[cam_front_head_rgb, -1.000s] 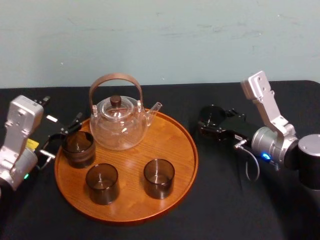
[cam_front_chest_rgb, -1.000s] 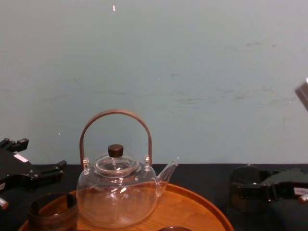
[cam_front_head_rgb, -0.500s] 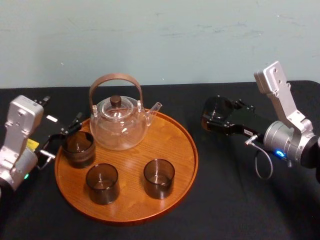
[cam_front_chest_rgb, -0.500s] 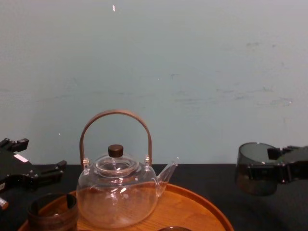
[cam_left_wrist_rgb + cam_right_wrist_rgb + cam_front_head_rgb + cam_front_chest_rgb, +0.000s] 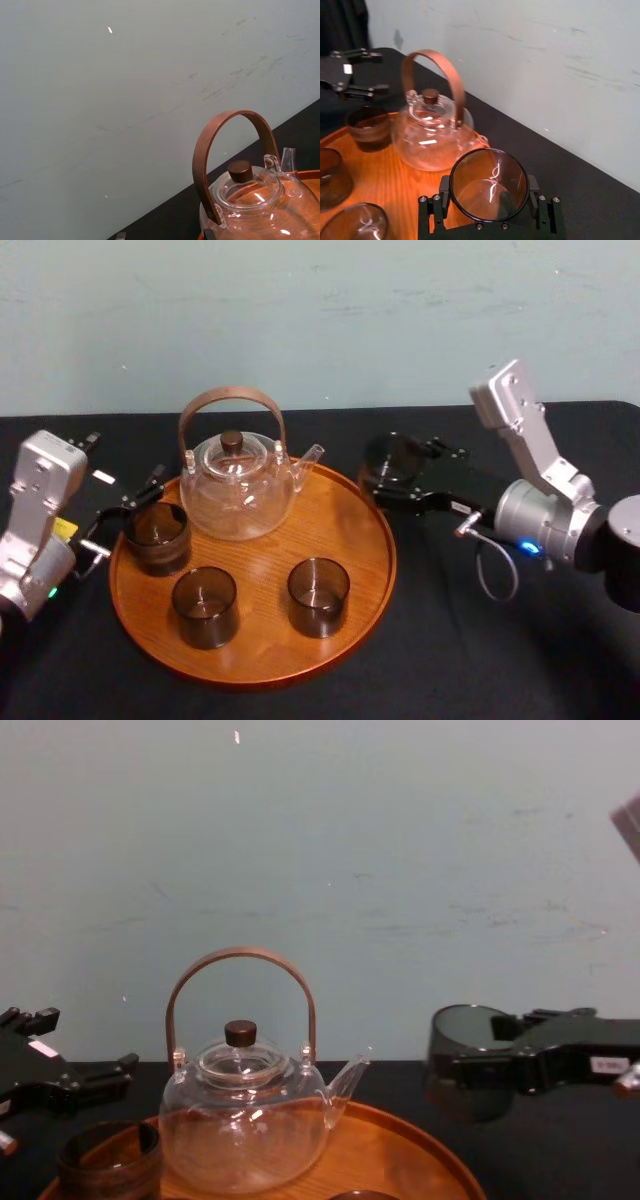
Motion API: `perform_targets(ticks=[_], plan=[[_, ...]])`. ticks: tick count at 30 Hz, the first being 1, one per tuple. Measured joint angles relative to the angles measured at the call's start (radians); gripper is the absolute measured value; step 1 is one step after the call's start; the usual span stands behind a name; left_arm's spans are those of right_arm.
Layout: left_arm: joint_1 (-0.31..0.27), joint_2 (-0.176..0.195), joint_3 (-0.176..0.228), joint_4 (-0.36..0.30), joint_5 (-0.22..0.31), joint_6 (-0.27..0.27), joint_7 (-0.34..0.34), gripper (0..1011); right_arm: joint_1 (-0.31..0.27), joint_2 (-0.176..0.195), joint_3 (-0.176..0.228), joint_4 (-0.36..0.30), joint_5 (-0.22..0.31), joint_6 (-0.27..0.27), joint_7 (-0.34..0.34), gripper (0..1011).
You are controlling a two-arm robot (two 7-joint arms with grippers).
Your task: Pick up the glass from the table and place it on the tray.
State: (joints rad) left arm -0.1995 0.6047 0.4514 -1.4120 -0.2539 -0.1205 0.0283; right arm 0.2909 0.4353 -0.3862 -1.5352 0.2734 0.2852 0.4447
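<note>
My right gripper is shut on a dark smoky glass, which it holds upright in the air above the black table, by the far right rim of the round wooden tray. From the wrist I look down into the glass, with the tray just beyond it. In the chest view the glass hangs to the right of the teapot. My left gripper rests open at the tray's left edge, holding nothing.
A glass teapot with a brown arched handle stands at the back of the tray. Three dark glasses stand on the tray's left and front. Bare wood lies right of the teapot. A pale wall stands behind the table.
The right gripper has lifted the glass off the table and carried it left to the tray's rim. The left arm has stayed still.
</note>
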Motion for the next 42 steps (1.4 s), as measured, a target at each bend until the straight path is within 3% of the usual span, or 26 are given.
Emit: perform_targets(ticks=[18, 42], plan=[[0.000, 0.000, 0.000, 0.000, 0.000, 0.000, 0.000, 1001, 0.065, -0.051, -0.101, 0.098, -0.001, -0.040, 0.024, 902], [0.000, 0.000, 0.000, 0.000, 0.000, 0.000, 0.000, 1001, 0.104, -0.095, -0.136, 0.251, -0.038, -0.073, 0.028, 903]])
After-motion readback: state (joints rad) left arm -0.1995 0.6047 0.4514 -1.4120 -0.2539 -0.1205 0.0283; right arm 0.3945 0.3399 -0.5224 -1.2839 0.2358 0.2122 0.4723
